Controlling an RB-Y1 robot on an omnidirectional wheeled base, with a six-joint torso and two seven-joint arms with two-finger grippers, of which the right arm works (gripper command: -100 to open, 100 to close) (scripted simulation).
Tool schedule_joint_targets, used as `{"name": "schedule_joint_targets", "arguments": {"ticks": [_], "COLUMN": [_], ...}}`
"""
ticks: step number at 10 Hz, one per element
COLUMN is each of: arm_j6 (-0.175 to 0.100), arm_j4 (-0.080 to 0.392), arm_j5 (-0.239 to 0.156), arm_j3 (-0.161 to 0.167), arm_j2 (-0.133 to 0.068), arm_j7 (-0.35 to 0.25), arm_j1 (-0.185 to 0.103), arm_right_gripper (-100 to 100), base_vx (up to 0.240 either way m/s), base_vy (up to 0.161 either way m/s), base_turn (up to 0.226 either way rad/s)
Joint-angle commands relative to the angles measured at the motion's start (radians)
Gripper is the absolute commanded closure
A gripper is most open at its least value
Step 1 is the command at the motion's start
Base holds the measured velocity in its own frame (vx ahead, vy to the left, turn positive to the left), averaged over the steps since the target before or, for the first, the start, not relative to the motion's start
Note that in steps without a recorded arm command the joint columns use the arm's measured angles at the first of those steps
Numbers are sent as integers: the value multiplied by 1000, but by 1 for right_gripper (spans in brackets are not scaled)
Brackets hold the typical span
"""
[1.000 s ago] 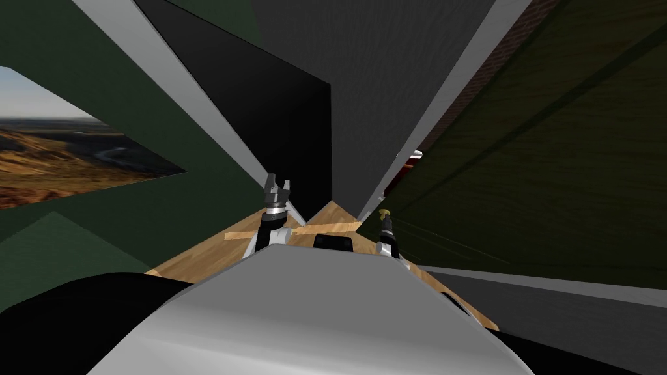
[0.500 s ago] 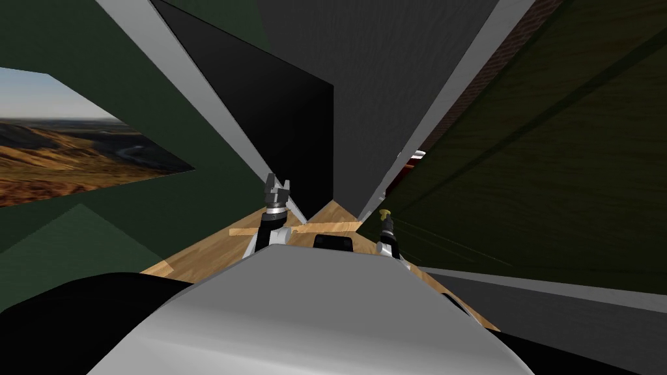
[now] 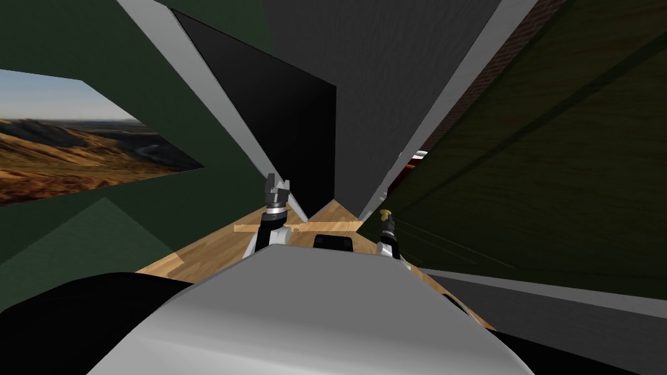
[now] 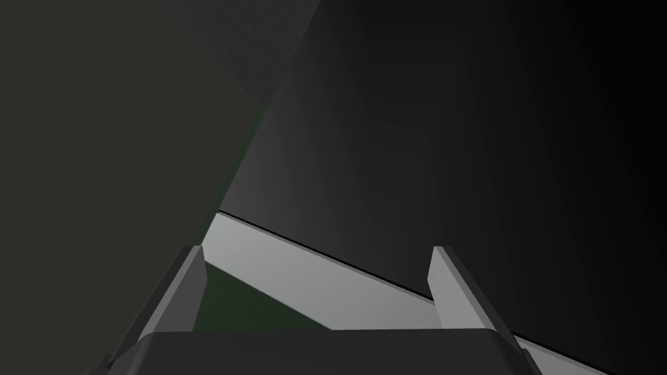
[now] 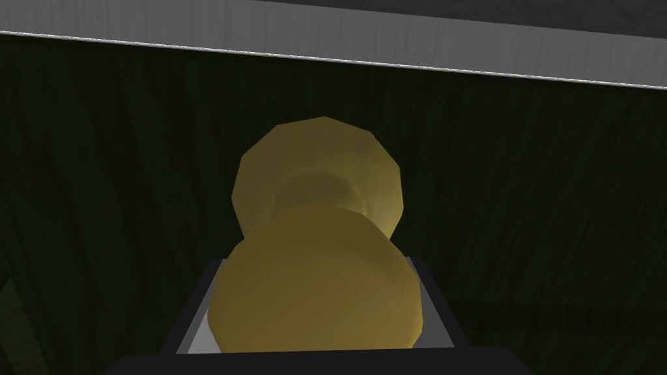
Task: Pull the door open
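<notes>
Door is sitting at 3 o'clock in the head view: a dark green panel with faint vertical grain, running off toward the upper corner. Its yellow knob is sticking out near the door's lower inner edge, at roughly 4 o'clock from the picture's centre.

Right gripper is clamping that knob. In the right wrist view the knob is sitting between the two fingers, which are pressing its sides, with its round base plate behind it on the door. A light grey strip is running along the door's far edge.

A light grey frame is slanting up at 12 to 1 o'clock of the knob. A brick-red strip is showing between frame and door. A small red-and-white thing is sitting low in that strip; can't tell what it is.

Left gripper is hanging at 9 to 10 o'clock of the knob, well apart from it, raised. Its fingers are standing wide and holding nothing, facing a dark flat surface.

Black area is showing at 12 o'clock of the left gripper. Wooden floor is lying under both arms. Dark green wall with a landscape picture is sitting at 9 o'clock.
</notes>
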Motion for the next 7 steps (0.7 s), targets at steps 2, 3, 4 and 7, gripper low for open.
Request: {"name": "schedule_joint_targets", "arguments": {"ticks": [2,3,4,7], "arm_j6": [-2,-2,-2,-3], "arm_j4": [-2,-2,-2,-2], "arm_j5": [-4,-6,-6,-12], "arm_j3": [-4,-8,-8,-16], "arm_j2": [5,6,6,8], "arm_j7": [-69,-102,-111,-191], "arm_j1": [1,2,2,4], "arm_right_gripper": [100,100,100,100], "base_vx": [-54,-51,-38,-35], "base_vy": [-14,-5,-2,-5], "base_turn": [80,92,27,51]}}
